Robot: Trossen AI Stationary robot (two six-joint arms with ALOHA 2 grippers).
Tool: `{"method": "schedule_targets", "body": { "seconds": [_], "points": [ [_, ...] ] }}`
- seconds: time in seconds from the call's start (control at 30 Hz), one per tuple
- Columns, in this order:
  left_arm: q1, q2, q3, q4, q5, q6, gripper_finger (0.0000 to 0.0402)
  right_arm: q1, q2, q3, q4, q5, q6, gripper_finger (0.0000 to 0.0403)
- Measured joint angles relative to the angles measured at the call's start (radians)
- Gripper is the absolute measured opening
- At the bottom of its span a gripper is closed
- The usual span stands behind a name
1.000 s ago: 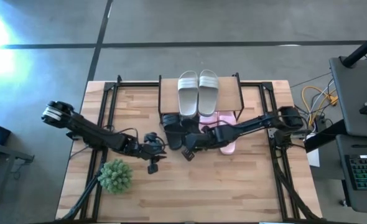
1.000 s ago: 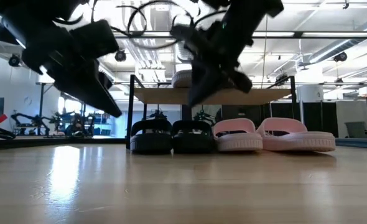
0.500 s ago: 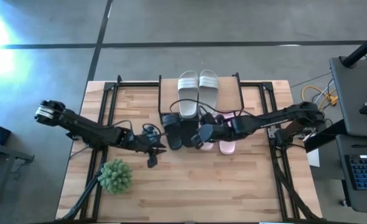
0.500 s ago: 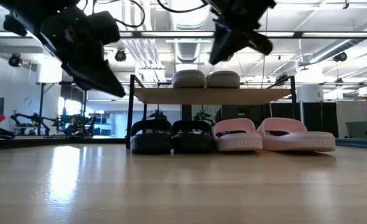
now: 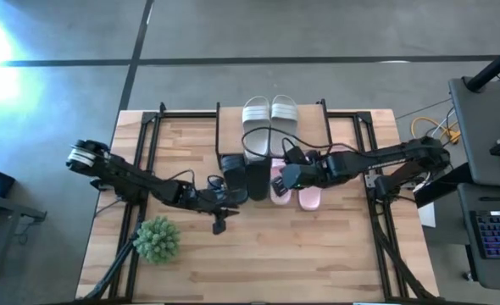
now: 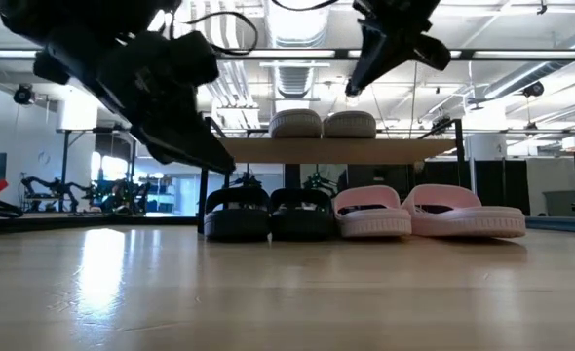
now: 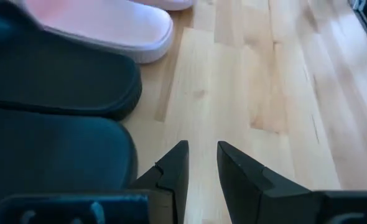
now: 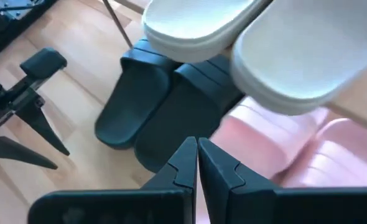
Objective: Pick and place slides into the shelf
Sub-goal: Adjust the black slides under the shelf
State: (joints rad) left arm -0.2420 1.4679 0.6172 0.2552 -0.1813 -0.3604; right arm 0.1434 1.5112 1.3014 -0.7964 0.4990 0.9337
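The shelf stands at the table's far middle. The grey-white slides lie on its board. The black slides and the pink slides rest on their soles on the table under it, heels sticking out toward the near edge. My left gripper hovers just off the black slides' heels, its fingers a little open. My right gripper is shut and held high over the gap between the black and pink slides, above the shelf top in the low view.
A green spiky plant ball sits near the table's near-left corner, beside my left arm. Bare wooden tabletop stretches along the near side. The shelf's black legs flank the slides. A keyboard and cables lie off the table's right edge.
My right gripper has risen from lower down by the black slides' heels and moved toward the far right, ending above the pink slides beside the shelf. My left gripper has moved right and slightly down toward the black slides' heels. The slides have stayed put.
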Motion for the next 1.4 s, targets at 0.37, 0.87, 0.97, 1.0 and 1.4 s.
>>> {"method": "schedule_targets", "body": {
  "seconds": [0.37,0.87,0.97,1.0,1.4],
  "points": [
    [0.018,0.183,0.099,-0.006,0.014,-0.027,0.007,-0.013,-0.133,-0.01,-0.207,0.084,-0.027,0.0008],
    [0.223,0.182,0.127,-0.15,-0.093,0.053,0.007,-0.013,-0.283,-0.187,-0.244,0.111,0.063,0.0008],
    [0.256,0.179,0.138,-0.162,-0.089,0.08,0.007,-0.013,-0.302,-0.236,-0.233,0.109,0.108,0.0008],
    [0.261,0.179,0.144,-0.161,-0.083,0.081,0.007,-0.013,-0.308,-0.249,-0.231,0.108,0.117,0.0008],
    [0.16,0.169,0.251,-0.155,0.047,0.153,0.007,-0.011,-0.376,-0.29,-0.184,0.116,0.123,0.0008]
  ]
}}
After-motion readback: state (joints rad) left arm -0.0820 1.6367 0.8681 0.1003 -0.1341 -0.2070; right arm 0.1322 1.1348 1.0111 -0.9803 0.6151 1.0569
